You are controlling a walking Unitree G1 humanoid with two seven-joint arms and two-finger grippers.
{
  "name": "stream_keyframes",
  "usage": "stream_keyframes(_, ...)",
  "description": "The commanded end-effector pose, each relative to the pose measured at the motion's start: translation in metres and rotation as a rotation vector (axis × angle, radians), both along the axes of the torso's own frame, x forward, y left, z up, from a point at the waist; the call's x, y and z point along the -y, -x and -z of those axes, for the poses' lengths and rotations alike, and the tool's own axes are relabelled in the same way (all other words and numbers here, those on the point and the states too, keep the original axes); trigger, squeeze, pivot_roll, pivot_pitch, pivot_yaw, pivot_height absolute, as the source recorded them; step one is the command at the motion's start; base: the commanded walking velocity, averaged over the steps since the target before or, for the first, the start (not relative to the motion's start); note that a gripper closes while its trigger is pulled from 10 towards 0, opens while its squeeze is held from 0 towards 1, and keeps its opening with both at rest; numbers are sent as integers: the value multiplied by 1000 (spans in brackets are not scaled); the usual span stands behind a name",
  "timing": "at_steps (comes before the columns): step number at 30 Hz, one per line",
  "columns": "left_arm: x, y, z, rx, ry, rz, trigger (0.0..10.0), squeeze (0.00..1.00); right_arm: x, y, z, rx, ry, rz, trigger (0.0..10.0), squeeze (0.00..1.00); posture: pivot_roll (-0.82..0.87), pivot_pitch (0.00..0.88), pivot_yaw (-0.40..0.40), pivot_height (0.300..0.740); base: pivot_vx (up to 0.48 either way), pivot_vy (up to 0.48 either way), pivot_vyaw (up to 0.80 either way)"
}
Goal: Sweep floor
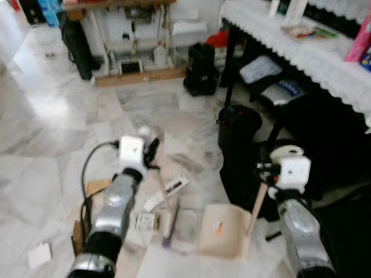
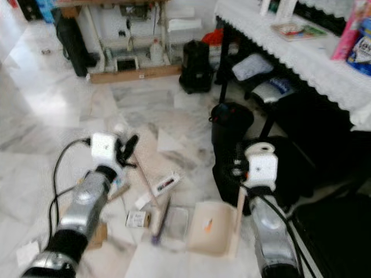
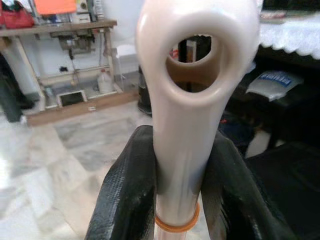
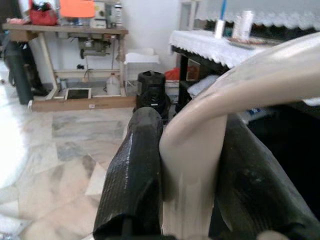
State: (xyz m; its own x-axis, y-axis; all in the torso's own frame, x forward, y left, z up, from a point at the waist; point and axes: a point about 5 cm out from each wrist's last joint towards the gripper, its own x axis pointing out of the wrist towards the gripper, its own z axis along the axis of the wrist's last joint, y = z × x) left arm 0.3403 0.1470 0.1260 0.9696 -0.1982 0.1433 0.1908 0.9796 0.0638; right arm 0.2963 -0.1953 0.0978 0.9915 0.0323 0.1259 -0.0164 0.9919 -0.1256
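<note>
Left wrist view first: left gripper (image 3: 180,200) clamped on the cream broom handle (image 3: 192,100) just below its hanging hole, bristle end down among scraps of litter (image 1: 168,191) on the marble floor (image 1: 52,133). Rightward, right gripper (image 4: 187,185) pinched on the dustpan handle (image 4: 240,100), with the dustpan (image 1: 220,229) resting on the floor. Probably light, stiff, smooth plastic, so likely to slip or twist; best gripped high on each handle, as here.

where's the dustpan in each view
Left eye: dustpan bottom centre, handle rising to the right gripper.
Right eye: bottom centre.
Right wrist: its cream handle clamped between the fingers.
Left wrist: the brush handle instead.
Shared landmark: black bin.
</note>
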Motion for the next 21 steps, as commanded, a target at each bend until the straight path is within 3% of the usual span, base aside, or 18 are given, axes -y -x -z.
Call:
stream_keyframes(1,10,-3,-11,46,14,28,10000,0,3,0,-8,33,3,6,10000,0,44,35,31,740,311,0,0)
stream_keyframes(15,10,-3,-11,43,16,23,10000,0,6,0,-6,20,-2,15,10000,0,45,70,28,740,309,0,0)
stream_keyframes(21,9,-2,-10,42,18,27,10000,0,7,2,-2,3,-1,12,10000,0,45,78,29,740,0,0,0)
